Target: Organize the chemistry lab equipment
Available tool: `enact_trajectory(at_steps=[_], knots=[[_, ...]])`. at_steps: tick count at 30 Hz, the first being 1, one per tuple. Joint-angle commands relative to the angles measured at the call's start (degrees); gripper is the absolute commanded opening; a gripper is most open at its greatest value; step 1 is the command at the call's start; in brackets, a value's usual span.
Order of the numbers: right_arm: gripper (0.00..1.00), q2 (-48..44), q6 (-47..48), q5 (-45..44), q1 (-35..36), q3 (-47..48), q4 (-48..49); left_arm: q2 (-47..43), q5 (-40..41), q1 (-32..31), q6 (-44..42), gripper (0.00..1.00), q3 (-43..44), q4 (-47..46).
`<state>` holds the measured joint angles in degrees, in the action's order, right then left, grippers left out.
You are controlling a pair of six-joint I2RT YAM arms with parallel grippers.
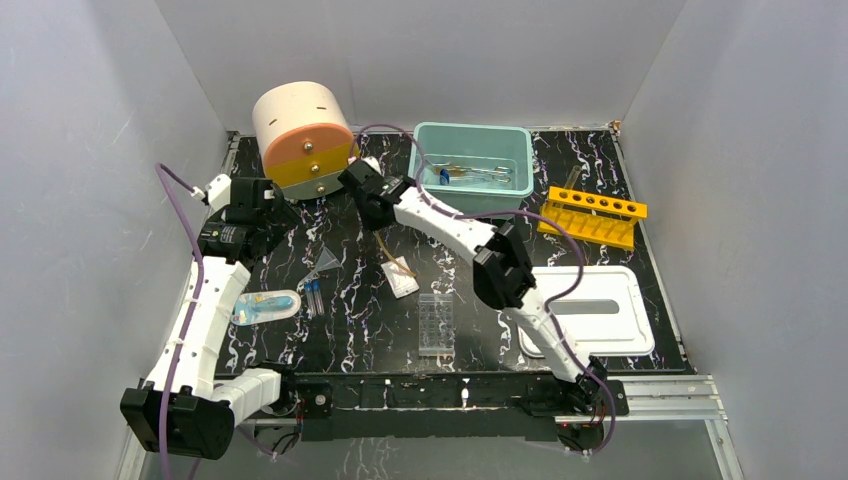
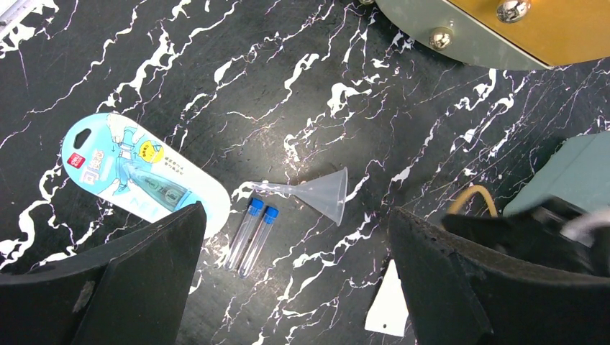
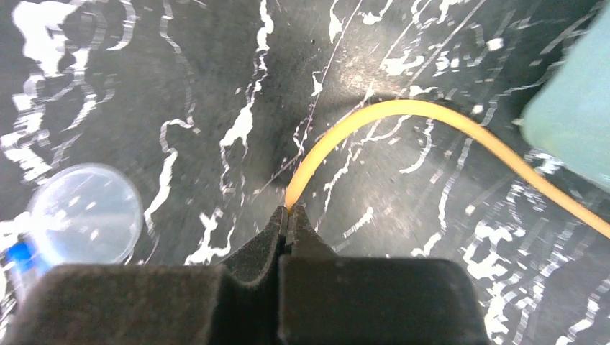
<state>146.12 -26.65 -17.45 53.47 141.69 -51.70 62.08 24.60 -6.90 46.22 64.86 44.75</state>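
My right gripper (image 3: pixel 289 210) is shut on the end of the tan rubber tube; in the top view it (image 1: pixel 368 195) hangs over the table behind the white packet. My left gripper (image 2: pixel 296 212) is open and empty, high above the clear funnel (image 2: pixel 324 192) and two blue-capped tubes (image 2: pixel 253 233). The clear well plate (image 1: pixel 435 322) lies near the front. Metal tongs (image 1: pixel 480 173) and a blue-footed piece lie in the teal bin (image 1: pixel 520 150).
The cream-and-orange drum (image 1: pixel 303 140) stands at the back left, close to both grippers. A blue blister pack (image 2: pixel 144 176) lies left of the tubes. The yellow holed rack (image 1: pixel 592 215) and a white tray (image 1: pixel 600 310) are on the right.
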Motion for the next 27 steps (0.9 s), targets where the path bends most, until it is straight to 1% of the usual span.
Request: enact_trajectory(at_steps=[1,5,11,13,17,19,23,25,27], knots=[[0.00,-18.03,4.61,-0.68,-0.04,-8.80,13.63,-0.12,1.04,-0.14,-0.45,0.98,0.46,-0.46],[0.00,-26.58,9.29,-0.62,-0.13,-15.31,18.97,0.30,1.16,-0.18,-0.25,0.98,0.70,-0.74],[0.00,-38.61,19.09,1.70,-0.21,-25.35,29.56,1.93,0.68,-0.14,-0.51,0.98,1.51,-1.46],[0.00,-42.71,22.31,1.50,-0.15,-27.46,32.70,2.73,0.19,-0.16,-0.56,0.98,2.03,-1.78],[0.00,-47.55,27.49,-1.92,-0.13,-30.26,38.37,3.86,-0.96,-0.14,-0.52,0.98,2.81,-2.54],[0.00,-48.53,31.09,-3.88,-0.15,-29.79,39.61,4.08,-1.34,-0.14,-0.44,0.98,2.86,-2.70],[0.00,-49.42,37.23,-6.88,-1.07,-28.49,39.06,4.51,-1.90,-0.14,-0.37,0.98,3.28,-2.98],[0.00,-50.56,38.80,-8.38,-3.68,-29.99,38.04,4.86,-2.32,-0.14,-0.35,0.98,3.60,-3.09],[0.00,-52.75,38.48,-7.67,-7.68,-33.72,38.28,5.11,-2.83,-0.14,-0.12,0.98,3.52,-3.16]])
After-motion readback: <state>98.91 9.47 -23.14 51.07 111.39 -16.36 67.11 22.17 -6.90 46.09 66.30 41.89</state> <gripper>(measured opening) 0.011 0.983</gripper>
